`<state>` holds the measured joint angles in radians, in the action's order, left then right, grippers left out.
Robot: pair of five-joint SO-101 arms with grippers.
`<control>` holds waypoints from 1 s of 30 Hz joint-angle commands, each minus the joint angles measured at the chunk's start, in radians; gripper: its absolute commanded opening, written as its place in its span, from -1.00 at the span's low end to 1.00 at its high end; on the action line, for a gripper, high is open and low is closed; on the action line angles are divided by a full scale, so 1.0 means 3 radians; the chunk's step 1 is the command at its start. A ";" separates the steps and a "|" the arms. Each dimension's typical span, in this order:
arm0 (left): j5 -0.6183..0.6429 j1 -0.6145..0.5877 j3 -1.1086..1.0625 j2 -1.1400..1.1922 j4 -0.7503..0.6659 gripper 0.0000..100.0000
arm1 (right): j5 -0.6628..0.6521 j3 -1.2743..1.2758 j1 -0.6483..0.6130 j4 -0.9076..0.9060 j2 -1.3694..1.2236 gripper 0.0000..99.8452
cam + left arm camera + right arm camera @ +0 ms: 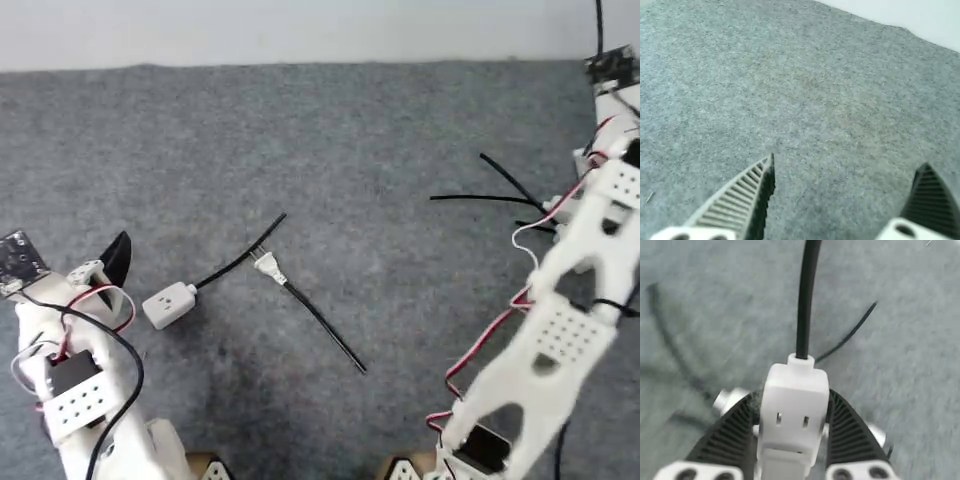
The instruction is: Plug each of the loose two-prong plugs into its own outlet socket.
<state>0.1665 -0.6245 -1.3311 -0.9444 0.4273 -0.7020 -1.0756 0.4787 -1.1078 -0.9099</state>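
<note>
1. The right tool [792,412] is clamped on a white outlet socket [792,385], one ribbed finger on each side. The two slots face the wrist camera.
2. A black cord [805,300] runs straight out of the held socket's far end.
3. Beyond it a thin black cable [850,335] lies on the grey surface [910,305].
4. In the high view the right arm [560,330] stands along the surface's right edge.
5. The left tool [848,161] is spread wide with nothing between its fingers. It hangs over bare felt by the near-left corner.
6. A second socket [168,305] lies flat just beside the left tool, not touching it. Its lead [235,262] runs toward the middle of the surface.
7. The loose two-prong plug [268,266] lies farther out, right at that lead and unplugged. It is well apart from the right tool, and its wire [325,325] trails toward the near edge.
</note>
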 commanded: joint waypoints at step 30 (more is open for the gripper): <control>-0.0031 0.0092 0.0023 -0.0020 -0.0184 -0.18 | 0.0256 -0.1575 -0.0202 -0.1552 -0.0586 -0.47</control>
<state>0.1665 -0.6183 -1.3311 -0.9444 0.4012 -0.6406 -1.5113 0.4757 -1.3533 -1.2597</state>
